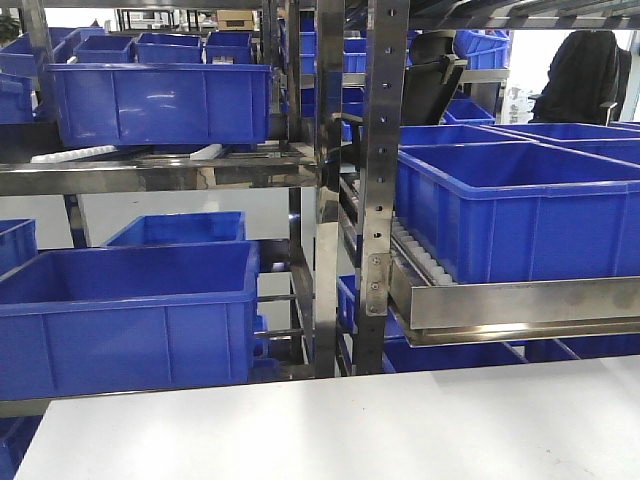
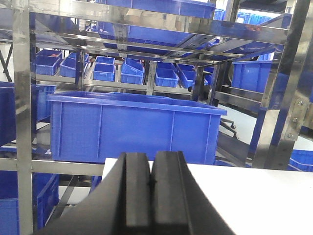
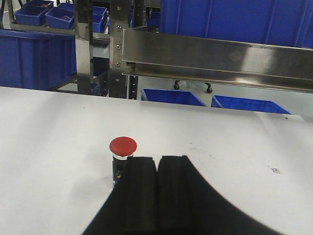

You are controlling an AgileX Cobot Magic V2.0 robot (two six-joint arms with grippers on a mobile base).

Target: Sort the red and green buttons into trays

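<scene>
Looks unstarted: red button [image 3: 122, 146] sits just left-front of the right hand [image 3: 157, 159] (that and the left hand [image 2: 150, 155] both pinched together, empty).

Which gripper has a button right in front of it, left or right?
The right gripper: the red button stands upright on the white table just beyond its shut jaws. The left gripper faces a blue crate, no button.

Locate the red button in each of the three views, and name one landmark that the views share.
Exterior front-facing: not in it.
Left wrist-mounted: not in it.
Right wrist-mounted: red button stands upright, left of centre, close by the right gripper.
Shared landmark: the white table.
</scene>
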